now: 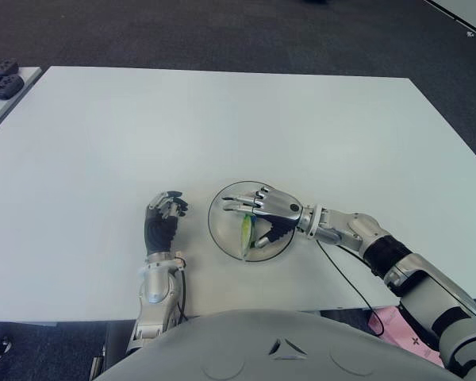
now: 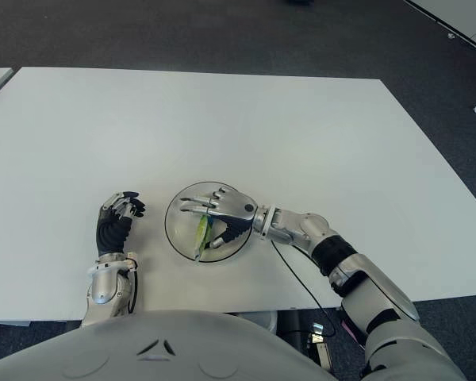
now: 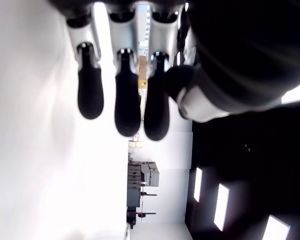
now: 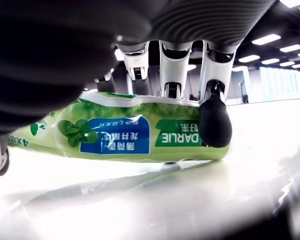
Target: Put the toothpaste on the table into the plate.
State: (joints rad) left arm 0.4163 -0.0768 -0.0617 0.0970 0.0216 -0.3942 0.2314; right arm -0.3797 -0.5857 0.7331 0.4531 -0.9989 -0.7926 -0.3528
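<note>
The toothpaste (image 1: 245, 232) is a green tube with a blue label (image 4: 120, 137). It lies lengthwise low inside the clear round plate (image 1: 214, 238) near the table's front edge. My right hand (image 1: 266, 208) is over the plate and nearly open around the tube. Its fingers reach along the far side, and one black fingertip (image 4: 215, 125) is at the tube's near face. Whether the tube touches the plate's bottom I cannot tell. My left hand (image 1: 163, 218) shows just left of the plate, fingers loosely bent (image 3: 125, 95) and holding nothing.
The white table (image 1: 222, 119) stretches wide behind and to both sides of the plate. Dark devices (image 1: 0, 79) lie on a separate surface at the far left. A thin black cable (image 1: 345, 282) trails from my right wrist over the front edge.
</note>
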